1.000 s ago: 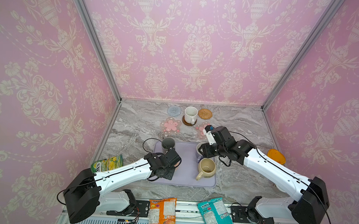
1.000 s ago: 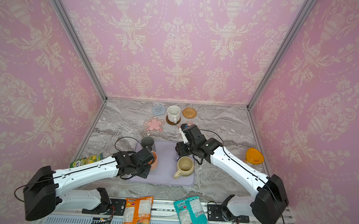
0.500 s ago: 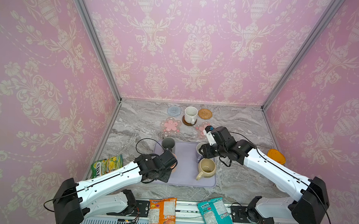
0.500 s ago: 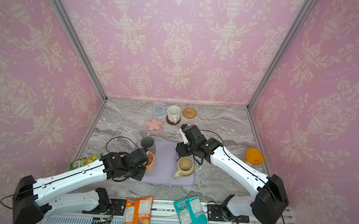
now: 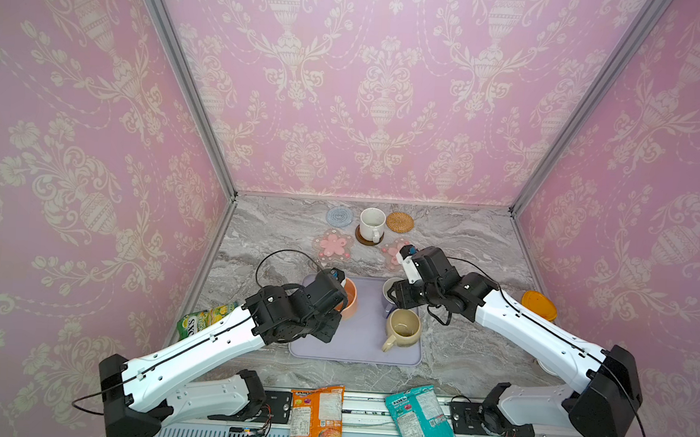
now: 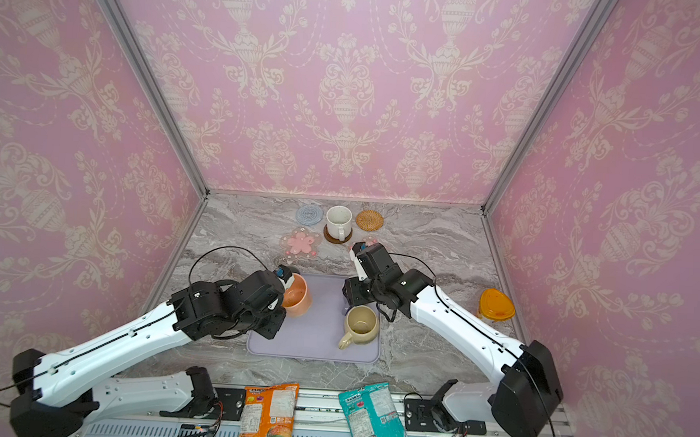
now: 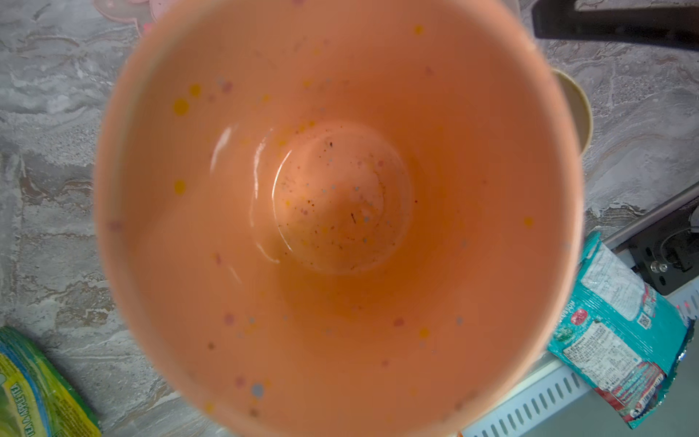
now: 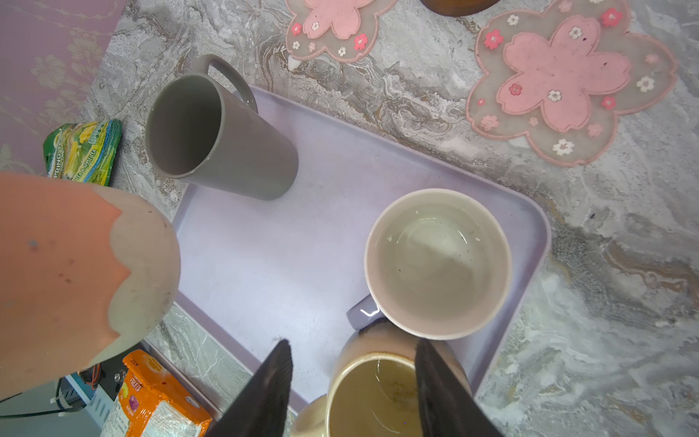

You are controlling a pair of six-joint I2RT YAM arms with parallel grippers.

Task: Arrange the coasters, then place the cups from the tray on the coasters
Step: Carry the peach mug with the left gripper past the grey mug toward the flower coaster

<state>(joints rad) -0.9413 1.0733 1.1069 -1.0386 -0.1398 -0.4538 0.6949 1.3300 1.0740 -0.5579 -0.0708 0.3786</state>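
Peach cup [image 7: 340, 227]: glossy, speckled, round; pinched by left gripper [image 5: 338, 306], fingers hidden.
Right gripper [image 8: 353, 389]: jaws parted, empty.

- "FRUITS" is read on the orange packet [image 8: 151, 397], in the right wrist view.
- "PRING" and "APPLE TEA" are made out on the green packet [image 8: 81, 151].
- Print on the teal packet [image 7: 612, 333] is noted, but it is too small to be read.
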